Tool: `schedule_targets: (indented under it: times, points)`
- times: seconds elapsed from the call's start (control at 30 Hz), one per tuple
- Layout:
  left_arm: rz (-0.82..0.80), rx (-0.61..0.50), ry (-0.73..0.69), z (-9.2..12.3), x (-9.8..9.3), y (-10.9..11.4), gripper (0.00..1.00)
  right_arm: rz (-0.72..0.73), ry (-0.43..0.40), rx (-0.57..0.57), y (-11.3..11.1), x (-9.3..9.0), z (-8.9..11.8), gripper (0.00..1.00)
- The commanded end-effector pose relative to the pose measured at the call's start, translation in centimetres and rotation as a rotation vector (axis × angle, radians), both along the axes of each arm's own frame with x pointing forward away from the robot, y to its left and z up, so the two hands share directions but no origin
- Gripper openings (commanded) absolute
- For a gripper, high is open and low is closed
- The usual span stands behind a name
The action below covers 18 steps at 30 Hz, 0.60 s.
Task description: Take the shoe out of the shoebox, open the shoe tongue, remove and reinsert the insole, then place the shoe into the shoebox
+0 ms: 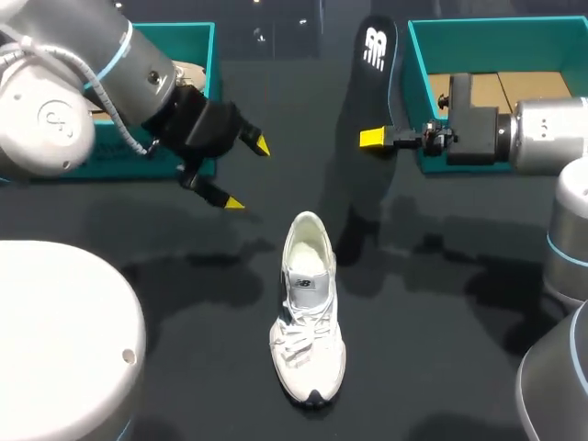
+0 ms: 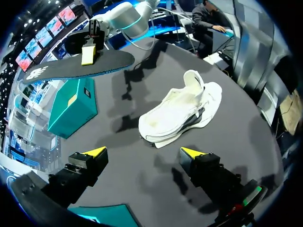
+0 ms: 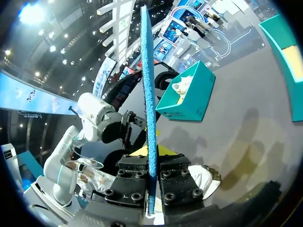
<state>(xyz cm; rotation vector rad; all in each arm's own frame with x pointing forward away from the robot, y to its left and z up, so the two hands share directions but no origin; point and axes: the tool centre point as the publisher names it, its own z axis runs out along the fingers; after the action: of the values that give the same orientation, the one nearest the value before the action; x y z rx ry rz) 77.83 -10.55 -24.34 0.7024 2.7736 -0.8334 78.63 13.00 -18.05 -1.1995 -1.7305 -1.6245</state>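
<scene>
Shows the right claw (image 1: pixel 375 139) pinching the black insole (image 1: pixel 375 64) roughly flat above the table (image 1: pixel 441 303), in front of a teal box (image 1: pixel 478 37). Sets the white shoe (image 1: pixel 309 308) flat on the table, nearer the robot than that claw and to its left, between the arms. Aligns both long axes near-to-far, shoe toe toward the robot, opening at the far end. Leaves the left claw (image 1: pixel 248 175) spread and empty, probably closer to the opening. Carries a white logo on the insole and a tongue label (image 1: pixel 304 282); print not read out.
</scene>
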Motion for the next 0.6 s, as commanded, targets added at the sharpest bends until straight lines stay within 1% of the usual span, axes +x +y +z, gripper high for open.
schedule_targets:
  times: [0.03, 0.4, 0.43, 0.5, 0.6]
  points:
    - [0.050, 0.230, 0.331, 0.2, 0.5, -0.5, 1.00, 0.002, -0.001, 0.003, 0.3, 0.3, -0.3, 0.00]
    - [0.050, 0.230, 0.331, 0.2, 0.5, -0.5, 1.00, 0.002, -0.001, 0.003, 0.3, 0.3, -0.3, 0.00]
    - [0.074, 0.242, 0.354, -0.3, 0.0, -0.8, 1.00, 0.002, -0.001, 0.003, 0.3, 0.3, -0.3, 0.00]
    - [0.079, 0.239, 0.339, -1.0, -0.7, -0.7, 1.00, -0.001, -0.026, -0.015, 1.2, 0.3, -0.6, 0.00]
    - [0.100, 0.241, 0.331, -2.0, -1.3, -0.3, 1.00, 0.003, -0.033, -0.017, 2.4, 0.0, -1.0, 0.00]
